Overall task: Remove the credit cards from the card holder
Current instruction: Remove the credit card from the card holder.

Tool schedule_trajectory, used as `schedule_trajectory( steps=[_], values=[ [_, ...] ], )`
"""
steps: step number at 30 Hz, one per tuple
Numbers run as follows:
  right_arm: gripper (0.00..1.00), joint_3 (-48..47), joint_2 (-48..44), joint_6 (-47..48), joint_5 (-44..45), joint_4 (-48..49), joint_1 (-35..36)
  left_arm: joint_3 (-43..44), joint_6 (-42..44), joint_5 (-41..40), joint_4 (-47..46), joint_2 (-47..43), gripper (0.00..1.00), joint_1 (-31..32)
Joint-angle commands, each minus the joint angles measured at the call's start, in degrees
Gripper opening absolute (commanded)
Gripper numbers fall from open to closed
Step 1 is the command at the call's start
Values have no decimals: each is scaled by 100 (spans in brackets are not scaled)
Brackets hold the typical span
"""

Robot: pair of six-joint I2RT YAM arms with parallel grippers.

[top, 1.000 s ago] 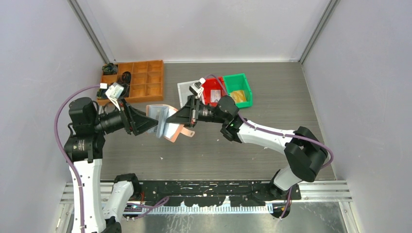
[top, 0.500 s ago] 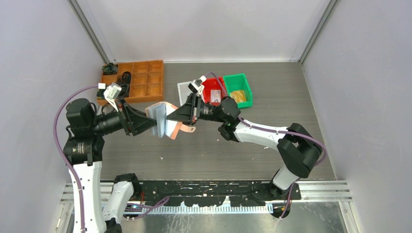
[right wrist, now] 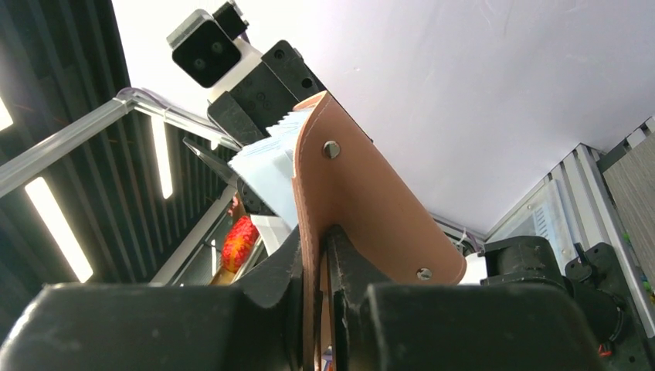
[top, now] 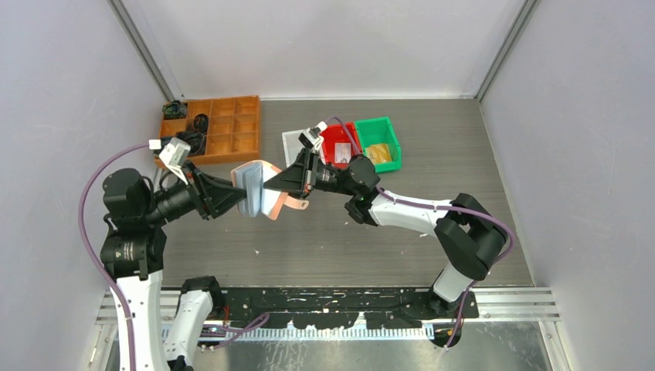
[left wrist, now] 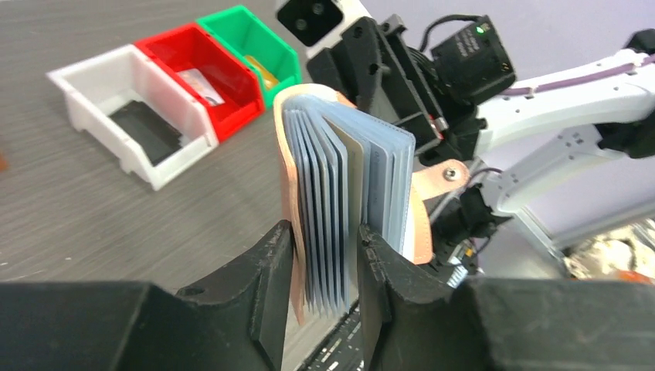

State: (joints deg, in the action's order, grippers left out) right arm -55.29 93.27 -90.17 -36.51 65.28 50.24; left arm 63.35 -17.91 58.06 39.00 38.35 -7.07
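Shifted card holder (top: 259, 189) slightly back-left, clamped by left claw (left wrist: 326, 241) at pockets and right claw (right wrist: 318, 246) at flap, credit cards (left wrist: 352, 182) seemingly not out yet.

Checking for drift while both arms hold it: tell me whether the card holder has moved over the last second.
Yes. The card holder has shifted slightly up and left in the top view, closer to the orange compartment tray.

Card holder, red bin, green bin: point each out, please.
card holder (left wrist: 328, 209): left wrist view, on its grey pocket stack.
red bin (left wrist: 235, 116): left wrist view, on its near wall.
green bin (top: 372, 131): top external view, on its bare far end.
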Motion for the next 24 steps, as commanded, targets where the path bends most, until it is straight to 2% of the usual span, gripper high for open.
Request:
schedule_trajectory(
  steps=[1, 5, 9, 12, 16, 24],
  values=[
    [18, -579, -462, -316, -171, 1681, 388, -321, 465, -1476, -81, 6, 11, -8],
    [17, -620, -498, -280, -171, 1686, 428, -347, 440, -1235, -57, 16, 17, -9],
    [17, -768, -449, -299, -209, 1675, 521, -349, 81, -659, -214, 104, 32, -7],
    [17, -846, -398, -331, -234, 1674, 553, -432, -484, -31, -696, 150, 41, -9],
    [17, -820, -383, -280, -237, 1560, 553, -442, -1360, 536, -1335, 126, 47, -12],
    [16, -881, -841, 911, -459, -220, 549, -358, -1532, 1392, -1289, -25, 51, -12]
  ],
)
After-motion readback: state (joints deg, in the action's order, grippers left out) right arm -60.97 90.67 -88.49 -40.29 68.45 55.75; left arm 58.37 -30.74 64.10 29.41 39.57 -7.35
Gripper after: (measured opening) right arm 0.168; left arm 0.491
